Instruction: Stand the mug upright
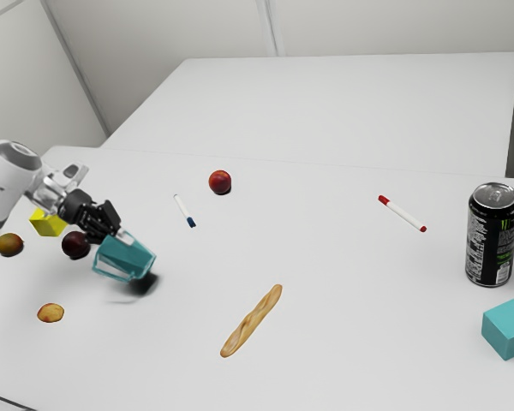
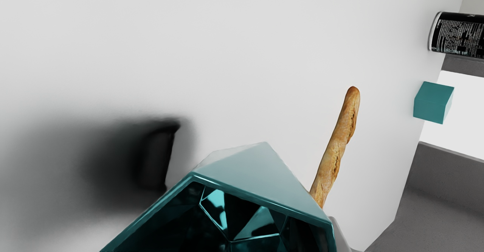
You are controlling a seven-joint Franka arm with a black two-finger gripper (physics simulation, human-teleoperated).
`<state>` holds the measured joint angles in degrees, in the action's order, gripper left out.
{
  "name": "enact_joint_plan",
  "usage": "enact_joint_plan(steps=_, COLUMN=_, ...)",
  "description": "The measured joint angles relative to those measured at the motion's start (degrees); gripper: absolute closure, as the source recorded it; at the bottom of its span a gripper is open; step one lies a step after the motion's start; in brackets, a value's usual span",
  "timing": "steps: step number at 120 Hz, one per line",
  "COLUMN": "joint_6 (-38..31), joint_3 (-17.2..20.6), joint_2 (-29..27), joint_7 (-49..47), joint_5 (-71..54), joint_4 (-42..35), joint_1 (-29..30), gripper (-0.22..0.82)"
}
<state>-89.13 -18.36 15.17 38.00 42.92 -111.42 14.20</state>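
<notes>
Gripper [image 1: 115,232] pinches the tilted teal faceted mug [image 1: 127,259] aloft, to the exterior view's left of the baguette [image 1: 252,322]; righting seems underway, calling for a base-down turn, then lowering.

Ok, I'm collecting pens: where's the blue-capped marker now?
The marker lies in the exterior view's left half, between the teal mug and the red fruit.

My two-finger gripper [image 1: 114,229] is black, the glossy faceted mug [image 2: 257,176] teal — paler outside, nearly black within. I see golden-brown crust on the long baguette [image 2: 334,153], and pale print with a green mark on the black cylindrical metal can [image 1: 490,244].
</notes>
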Motion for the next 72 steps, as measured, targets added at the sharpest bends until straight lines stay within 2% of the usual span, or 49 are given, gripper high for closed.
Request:
enact_joint_plan(steps=21, joint_6=-9.76, joint_3=-1.20, joint_2=-4.47, joint_7=-3.96, joint_5=-3.84, joint_4=-4.84, joint_1=-6.65, gripper=0.78)
enact_joint_plan(steps=43, joint_6=-22.06, joint_3=-1.70, joint_2=-7.74, joint_7=-11.99, joint_5=-16.31, joint_4=-6.68, joint_1=-15.43, gripper=0.78)
enact_joint_plan(steps=72, joint_6=-30.52, joint_3=-3.50, joint_2=-11.31, joint_7=-25.34, joint_5=-26.69, joint_4=-10.94, joint_1=-21.91, gripper=0.78)
